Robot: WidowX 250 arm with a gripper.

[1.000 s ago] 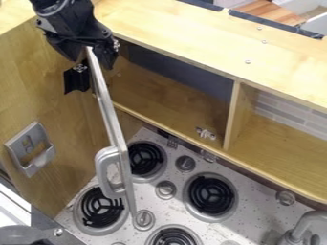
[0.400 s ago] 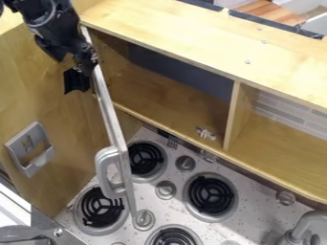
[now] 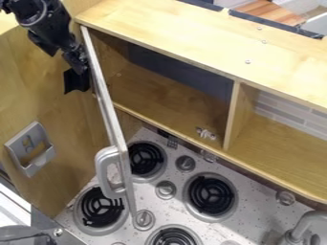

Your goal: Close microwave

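At the upper left, my black gripper [image 3: 75, 69] hangs on the left, outer side of the microwave door, close beside its upper part near the hinge side. I cannot tell whether it touches the door. The silver-edged door [image 3: 112, 119] stands swung out from the wooden microwave compartment [image 3: 169, 95], its edge facing the camera. Its grey handle [image 3: 102, 167] sits on the left face near the lower end, above the stove. The compartment's dark back wall shows to the right of the door.
Below the door lies the stove top [image 3: 176, 172] with several black burners and knobs. A wooden side wall [image 3: 45, 91] with a metal holder [image 3: 30, 148] stands at the left. A divider [image 3: 234, 115] splits the shelf, and a faucet [image 3: 306, 225] is at lower right.
The gripper was over the door's top edge and has moved to its left side, most recently a little further left. The door looks unmoved.
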